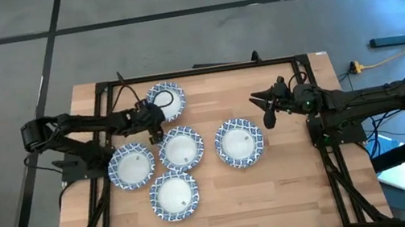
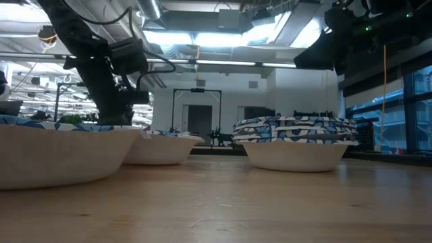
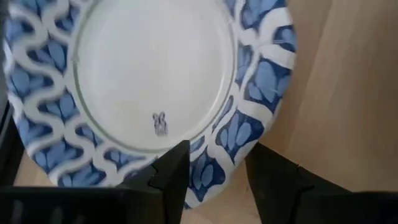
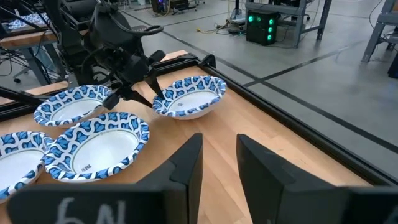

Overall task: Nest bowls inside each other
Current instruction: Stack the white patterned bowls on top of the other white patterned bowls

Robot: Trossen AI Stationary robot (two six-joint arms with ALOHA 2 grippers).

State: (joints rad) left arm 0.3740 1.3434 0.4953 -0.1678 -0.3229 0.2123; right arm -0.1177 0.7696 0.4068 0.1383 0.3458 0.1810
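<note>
Blue-and-white rimmed bowls stand on the wooden table: a far bowl (image 1: pixel 167 100), a left one (image 1: pixel 131 165), a middle one (image 1: pixel 181 148), a near one (image 1: pixel 174 197) and a right one (image 1: pixel 238 142). In the low view the right one (image 2: pixel 294 132) shows several stacked rims. My left gripper (image 1: pixel 156 121) is closing on the far bowl (image 4: pixel 188 96), which sits flat. My right gripper (image 1: pixel 267 111) is open and empty above the table, right of the right bowl. My left gripper is closing on the far bowl's patterned rim (image 3: pixel 219 155), on the side toward the middle bowl. One finger (image 3: pixel 173 171) is inside the bowl and the other (image 3: pixel 273 180) outside. The fingers come slanting down from the table's left. That side is not raised yet, so the bowl sits level.
A black frame (image 1: pixel 204 70) runs along the table's far edge and down both sides. Bare wood lies on the table's right part (image 1: pixel 303 179) and along the near edge. The room behind shows in the low view.
</note>
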